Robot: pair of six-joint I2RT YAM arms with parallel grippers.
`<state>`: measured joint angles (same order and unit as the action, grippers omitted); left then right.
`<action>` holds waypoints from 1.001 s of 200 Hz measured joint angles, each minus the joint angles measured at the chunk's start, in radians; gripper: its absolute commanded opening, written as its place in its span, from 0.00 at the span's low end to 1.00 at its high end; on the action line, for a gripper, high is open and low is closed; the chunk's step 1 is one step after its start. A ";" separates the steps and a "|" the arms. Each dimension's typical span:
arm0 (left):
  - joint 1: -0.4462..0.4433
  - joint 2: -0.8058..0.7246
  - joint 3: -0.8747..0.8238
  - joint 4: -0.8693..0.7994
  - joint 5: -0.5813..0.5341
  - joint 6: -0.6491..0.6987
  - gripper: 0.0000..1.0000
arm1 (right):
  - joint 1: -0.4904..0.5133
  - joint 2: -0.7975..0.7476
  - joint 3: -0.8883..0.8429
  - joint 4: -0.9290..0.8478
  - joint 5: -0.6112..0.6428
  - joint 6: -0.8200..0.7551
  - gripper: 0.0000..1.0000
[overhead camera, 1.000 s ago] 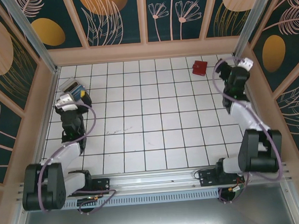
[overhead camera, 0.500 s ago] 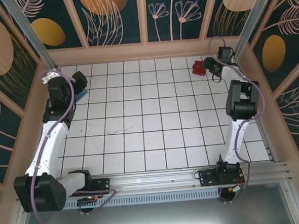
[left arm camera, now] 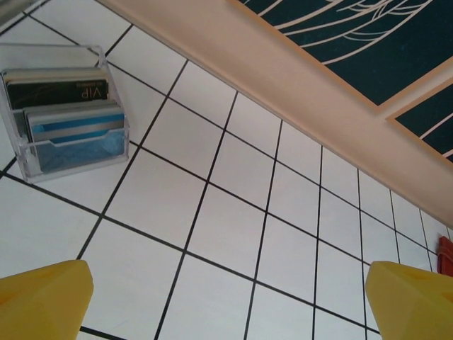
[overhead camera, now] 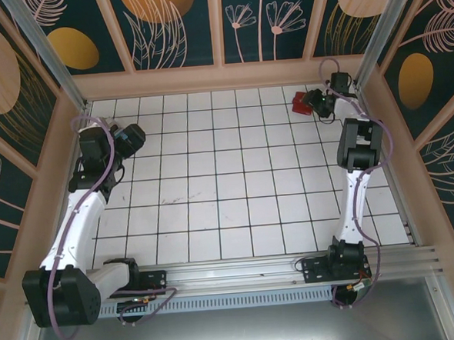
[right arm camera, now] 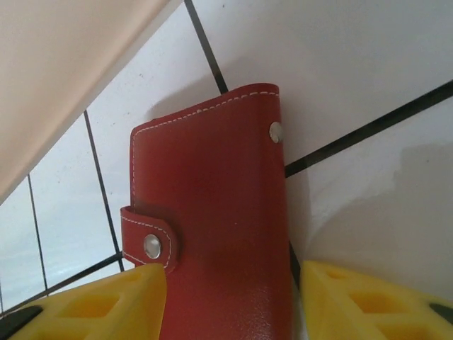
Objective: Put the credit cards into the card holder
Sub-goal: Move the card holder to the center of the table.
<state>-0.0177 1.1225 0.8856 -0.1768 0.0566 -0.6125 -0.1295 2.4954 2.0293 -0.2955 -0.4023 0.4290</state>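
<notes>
A white tiled floor (overhead camera: 227,178), ruled by black grout lines, is enclosed by a pale wooden skirting (overhead camera: 213,77). Dark teal wall panels (overhead camera: 256,22), painted with leaves and orange ovals, are set above it. A clear plastic box (left arm camera: 42,51) is stood on the tiles near the skirting.

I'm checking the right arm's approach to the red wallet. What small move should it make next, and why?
Probably close the right gripper on the red wallet. Its yellow fingers are open and sit on either side of the wallet, which lies snapped shut on the tiles, so a grasp looks ready.
</notes>
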 measured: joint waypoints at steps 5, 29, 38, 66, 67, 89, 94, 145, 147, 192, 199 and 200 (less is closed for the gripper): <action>0.000 0.001 -0.003 -0.001 0.005 -0.003 0.99 | 0.000 0.002 0.001 -0.001 -0.006 0.005 0.42; 0.000 0.014 -0.005 -0.003 0.024 -0.014 0.99 | 0.006 0.012 0.001 -0.005 -0.026 0.008 0.17; 0.000 0.021 -0.005 0.000 0.031 -0.019 0.99 | 0.007 0.012 0.001 -0.007 -0.037 0.015 0.08; 0.000 0.064 0.004 -0.009 0.053 -0.026 0.99 | 0.014 0.002 -0.039 0.029 -0.079 0.016 0.00; 0.000 0.065 0.005 -0.010 0.053 -0.026 0.99 | 0.014 0.000 -0.042 0.031 -0.080 0.016 0.00; 0.000 0.086 0.008 -0.010 0.071 -0.029 0.99 | 0.021 -0.055 -0.137 0.063 -0.108 0.017 0.00; 0.000 0.089 0.009 -0.010 0.074 -0.029 0.99 | 0.025 -0.070 -0.154 0.059 -0.113 0.016 0.00; 0.000 0.099 0.015 -0.003 0.081 -0.074 0.99 | 0.146 -0.399 -0.506 0.076 -0.114 -0.035 0.00; 0.000 0.100 0.015 -0.003 0.078 -0.077 0.99 | 0.156 -0.419 -0.529 0.081 -0.115 -0.035 0.00; 0.000 0.279 0.100 -0.072 0.014 -0.153 0.99 | 0.461 -0.644 -0.893 0.202 -0.172 -0.053 0.00; 0.000 0.320 0.134 -0.085 0.014 -0.156 0.99 | 0.517 -0.644 -0.925 0.202 -0.181 -0.057 0.00; 0.000 0.328 0.140 -0.087 0.014 -0.157 0.99 | 0.521 -0.644 -0.928 0.202 -0.182 -0.057 0.00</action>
<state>-0.0177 1.4502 1.0256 -0.2642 0.0704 -0.7692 0.3916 1.8511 1.1015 -0.0937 -0.5842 0.3721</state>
